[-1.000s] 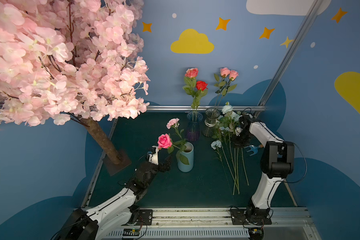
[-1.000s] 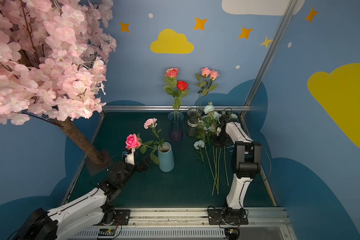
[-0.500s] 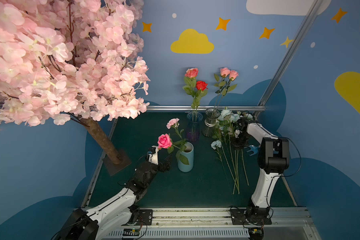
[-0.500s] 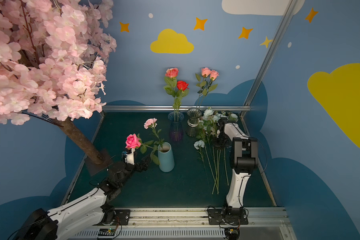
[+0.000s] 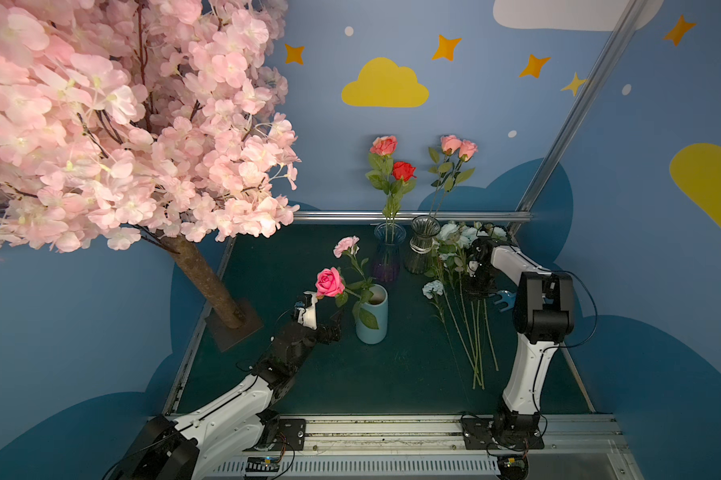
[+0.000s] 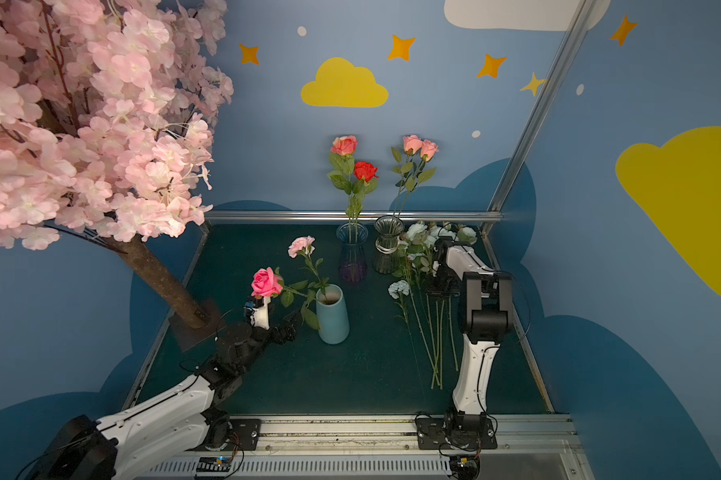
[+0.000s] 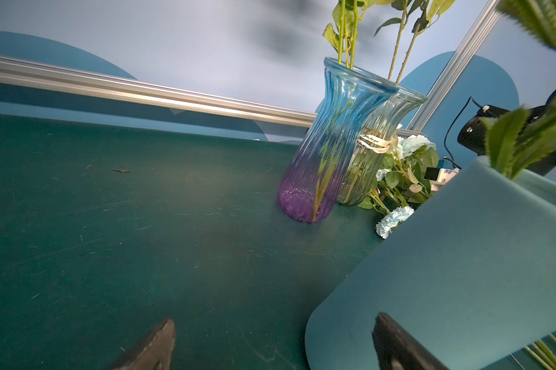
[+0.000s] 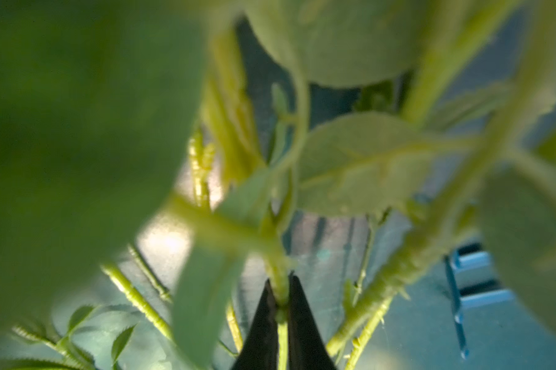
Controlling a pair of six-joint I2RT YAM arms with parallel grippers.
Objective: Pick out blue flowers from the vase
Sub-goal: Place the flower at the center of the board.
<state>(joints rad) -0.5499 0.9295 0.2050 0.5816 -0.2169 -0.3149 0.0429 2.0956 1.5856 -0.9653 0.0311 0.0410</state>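
Right arm lowered; blue flower stem (image 8: 282, 333) now just beside grey glass vase (image 5: 423, 245), joining blue flowers (image 5: 433, 289) lying there. Right gripper (image 8: 280, 282) pinches stem, likely for set-down. Left gripper (image 7: 275, 318) gaping, idle, right beside teal vase.

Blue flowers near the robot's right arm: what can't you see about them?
- Both top views: the right arm covers some blue flowers; stems too thin to count.
- Left wrist view: the teal vase hides most stems.
- Right wrist view: blurry leaves fill the lens; no flower heads show.
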